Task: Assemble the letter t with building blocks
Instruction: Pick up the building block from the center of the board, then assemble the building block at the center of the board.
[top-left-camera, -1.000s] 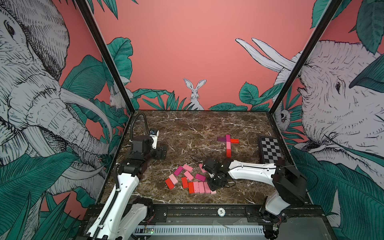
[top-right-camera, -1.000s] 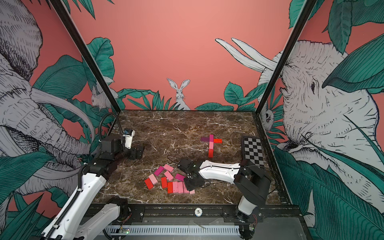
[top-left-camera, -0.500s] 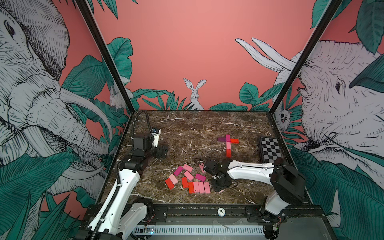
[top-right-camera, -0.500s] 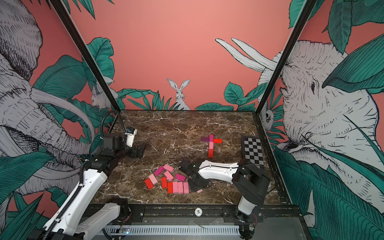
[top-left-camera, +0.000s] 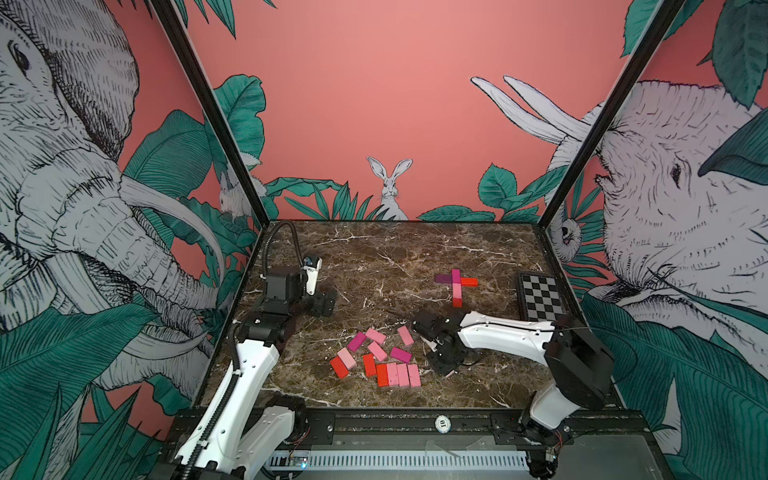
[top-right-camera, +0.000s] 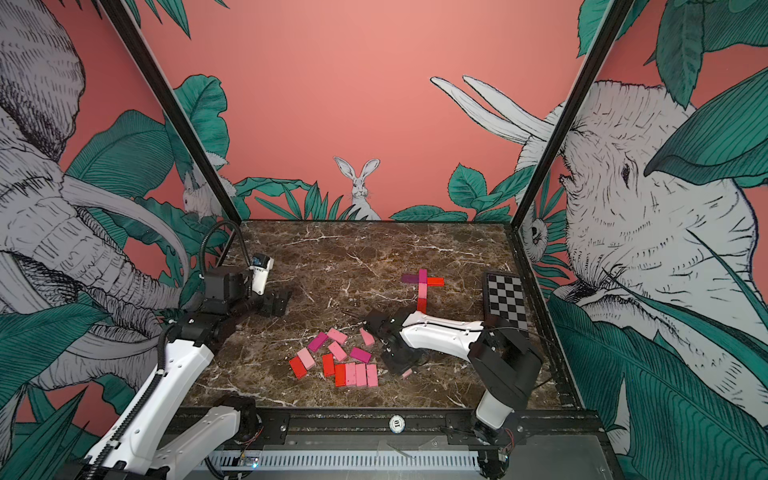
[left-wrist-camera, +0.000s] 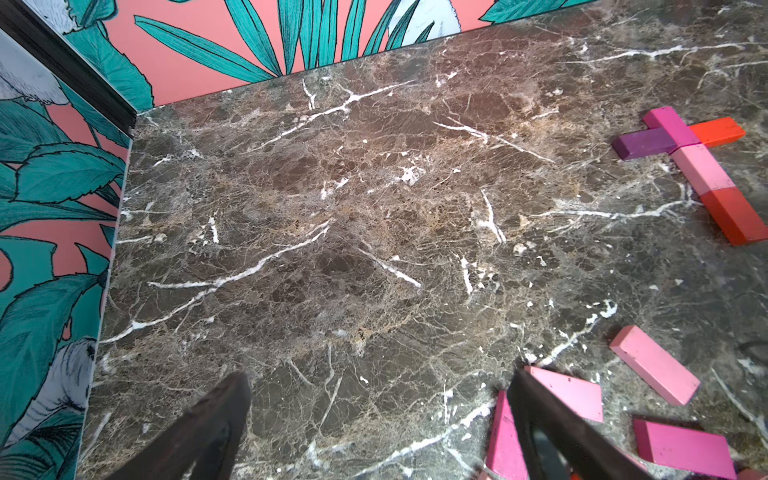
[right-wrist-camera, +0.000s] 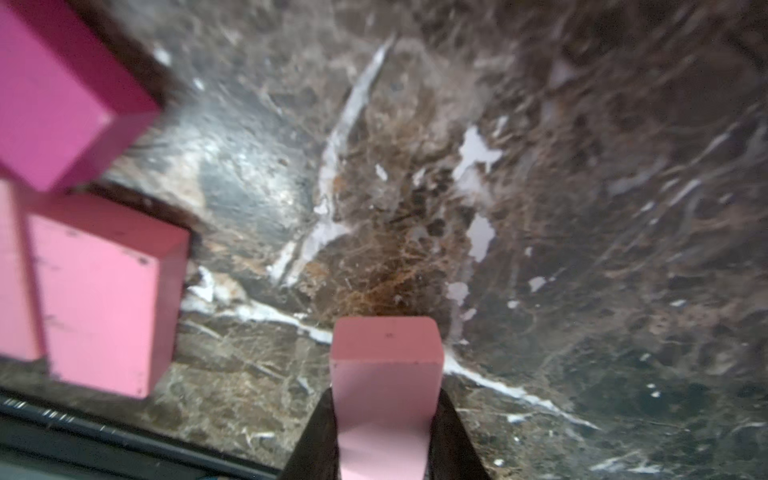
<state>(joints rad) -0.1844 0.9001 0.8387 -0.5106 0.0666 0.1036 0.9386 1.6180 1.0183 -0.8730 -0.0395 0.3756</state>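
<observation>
Blocks (top-left-camera: 376, 357) in red, pale pink, pink and magenta are scattered flat near the front middle of the marble tabletop (top-left-camera: 374, 253); in both top views four of them, one red and three pink, are laid side by side in a row (top-left-camera: 398, 375) at the front of the cluster.

Just right of that cluster the right gripper (right-wrist-camera: 385, 392) is pointed down at the table; in the right wrist view its jaws are pressed against the two long sides of a pale pink block (right-wrist-camera: 386, 345), whose end is seen past the fingertips (right-wrist-camera: 322, 419); whether this block touches the marble cannot be told. Two more pink blocks are seen close beside it in that view.

The left gripper (left-wrist-camera: 378, 376) is held over the left side of the table, apart from the cluster; its jaws are spread wide and nothing is gripped between them.

Toward the back right a t-shaped figure (top-left-camera: 456, 286) is laid flat; its stem is formed by a magenta block (left-wrist-camera: 669, 124), a pink block (left-wrist-camera: 702, 170) and a red block (left-wrist-camera: 735, 216) set end to end; a dark purple block (left-wrist-camera: 644, 143) and an orange-red block (left-wrist-camera: 717, 131) are butted against the stem as arms. A checkerboard plate (top-left-camera: 540, 296) is placed to the right of the figure, apart from it.
</observation>
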